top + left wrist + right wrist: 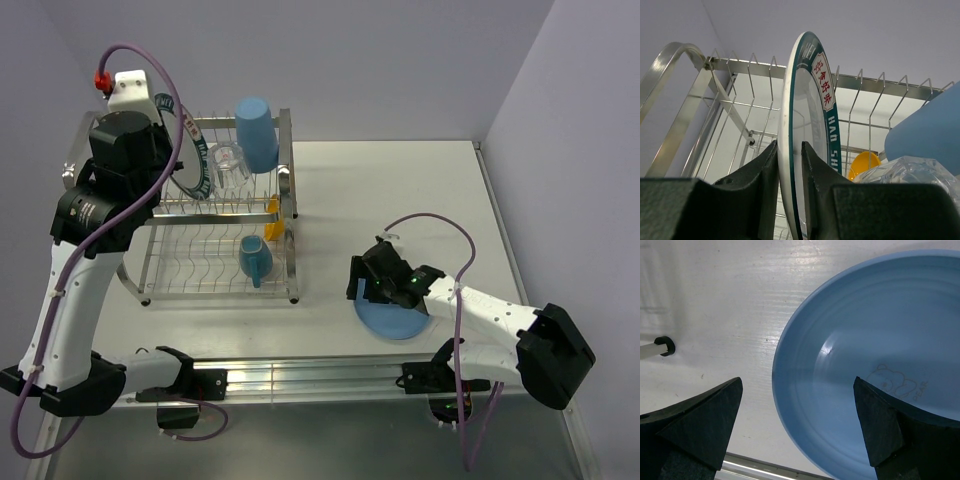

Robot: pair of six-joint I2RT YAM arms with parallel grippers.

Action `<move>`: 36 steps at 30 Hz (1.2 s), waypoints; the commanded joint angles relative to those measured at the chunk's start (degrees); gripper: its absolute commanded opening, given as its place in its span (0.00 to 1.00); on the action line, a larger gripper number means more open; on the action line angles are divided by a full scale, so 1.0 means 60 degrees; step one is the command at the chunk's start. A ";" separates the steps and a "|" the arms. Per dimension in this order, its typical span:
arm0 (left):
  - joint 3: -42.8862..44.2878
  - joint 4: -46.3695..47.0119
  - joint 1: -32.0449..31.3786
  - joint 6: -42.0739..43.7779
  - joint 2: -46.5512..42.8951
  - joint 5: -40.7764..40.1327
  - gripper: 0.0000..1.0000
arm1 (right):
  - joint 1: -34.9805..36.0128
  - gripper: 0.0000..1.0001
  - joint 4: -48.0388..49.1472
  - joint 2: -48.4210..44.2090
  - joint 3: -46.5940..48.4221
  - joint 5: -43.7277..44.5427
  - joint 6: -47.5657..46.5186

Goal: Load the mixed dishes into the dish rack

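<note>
While the left gripper (789, 150) pinches the white plate with dark patterned rim (812, 120), upright in the upper tier of the dish rack (880, 85), a crooked release could tip it onto the clear glass (910, 172) beside it. The right gripper (798, 382), jaws spread wide and holding nothing, hovers over the large plain blue plate (880, 340) on the table (715, 300); closing on that low rim may skid it away.

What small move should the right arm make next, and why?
Probably lower the right gripper and close on the rim of the blue plate. The plate lies flat on the table, outside the dish rack, and the jaws stand wide open, straddling its rim.
</note>
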 commanded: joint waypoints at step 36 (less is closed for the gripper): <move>-0.1988 0.2631 -0.0126 0.0592 -0.1067 0.2851 0.64 | -0.0269 1.00 0.0677 -0.0032 -0.0305 -0.0386 -0.0181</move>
